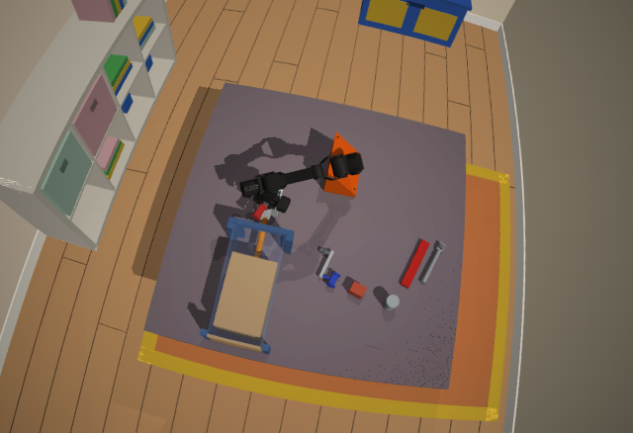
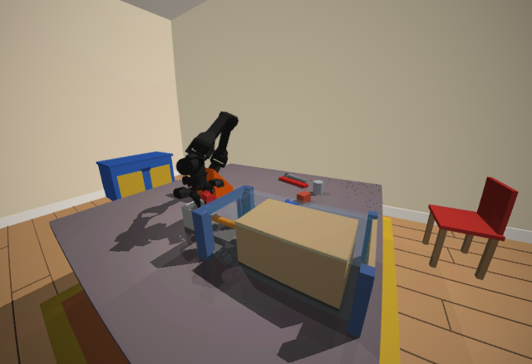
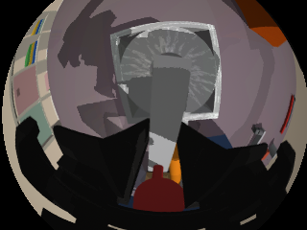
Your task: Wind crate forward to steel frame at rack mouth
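The tan crate (image 1: 245,293) (image 2: 300,227) sits flat inside the clear-panelled cubby, with a gap between its front and the blue frame (image 1: 260,226) (image 2: 226,199) at the mouth. An orange strap (image 1: 260,244) (image 2: 224,221) (image 3: 176,168) runs from crate to winch (image 2: 189,218) (image 3: 201,72). The winch handle, a grey arm (image 3: 169,101) with a red knob (image 1: 260,211) (image 2: 207,197) (image 3: 159,196), has its far end over the winch's middle. My gripper (image 3: 164,125) is shut on this handle near the knob. The key and hole are hidden under the arm.
Right of the cubby lie a grey crank (image 1: 325,263) with a blue knob (image 1: 332,279), a red block (image 1: 357,289) (image 2: 303,197), a grey cylinder (image 1: 392,301) (image 2: 317,187), a red bar (image 1: 414,263) (image 2: 293,181) and a grey wrench-like tool (image 1: 432,263).
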{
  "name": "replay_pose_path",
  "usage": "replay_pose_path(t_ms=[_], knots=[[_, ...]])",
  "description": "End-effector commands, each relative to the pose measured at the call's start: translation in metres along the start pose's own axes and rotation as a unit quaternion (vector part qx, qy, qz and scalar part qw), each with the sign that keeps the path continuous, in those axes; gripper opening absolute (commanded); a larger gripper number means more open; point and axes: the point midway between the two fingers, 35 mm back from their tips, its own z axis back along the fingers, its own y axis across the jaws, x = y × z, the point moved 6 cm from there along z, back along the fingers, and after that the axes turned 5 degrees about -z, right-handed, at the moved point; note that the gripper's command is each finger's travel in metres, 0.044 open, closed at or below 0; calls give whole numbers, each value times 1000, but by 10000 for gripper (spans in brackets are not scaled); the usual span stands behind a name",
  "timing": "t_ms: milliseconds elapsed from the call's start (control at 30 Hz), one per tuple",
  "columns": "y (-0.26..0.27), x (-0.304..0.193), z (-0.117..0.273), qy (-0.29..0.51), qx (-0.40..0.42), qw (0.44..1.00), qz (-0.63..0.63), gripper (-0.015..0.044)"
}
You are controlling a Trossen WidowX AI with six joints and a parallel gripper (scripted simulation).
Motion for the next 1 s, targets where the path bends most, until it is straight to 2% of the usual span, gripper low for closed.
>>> replay_pose_path(t_ms=[0,133,700,833,967], knots=[[1,1,-4,-4,1,1000,-7,0],[1,1,-4,-3,1,1000,-5,0],[0,0,0,0,0,1000,-2,440],[1,-2,5,-2,0,1000,-2,440],[4,-11,36,-13,2,1000,-2,440]])
